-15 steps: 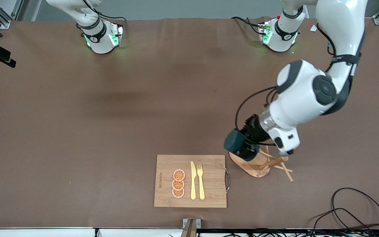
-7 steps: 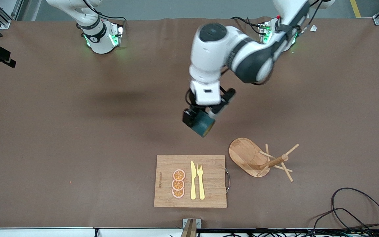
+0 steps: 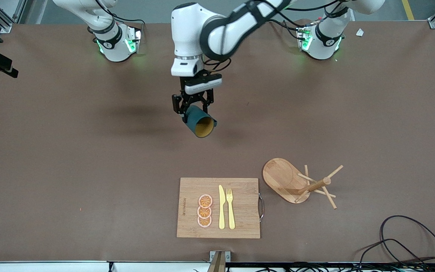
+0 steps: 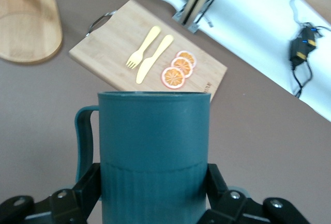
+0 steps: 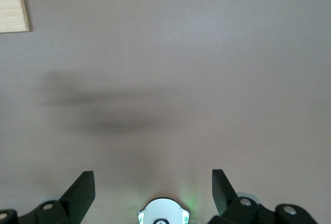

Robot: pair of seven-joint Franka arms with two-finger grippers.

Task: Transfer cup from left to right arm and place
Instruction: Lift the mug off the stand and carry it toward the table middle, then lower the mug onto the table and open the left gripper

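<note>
Cup (image 3: 198,122): dark teal ribbed mug, clamped across its lower body by the left gripper (image 3: 192,110), fingers (image 4: 221,189) pressed on either flank; carried in the air over bare table mid-way between the two bases, tilted so the long axis runs out from the fingers and the orange-brown mouth faces the front camera, loop handle (image 4: 83,141) standing clear to one side. Left arm: reaches from its base across toward the right arm's end, wrist pointing down. Right gripper (image 5: 152,185): fingers spread wide with nothing between them, held above its own base, waiting; handover judged to need an approach to the free rim end.
</note>
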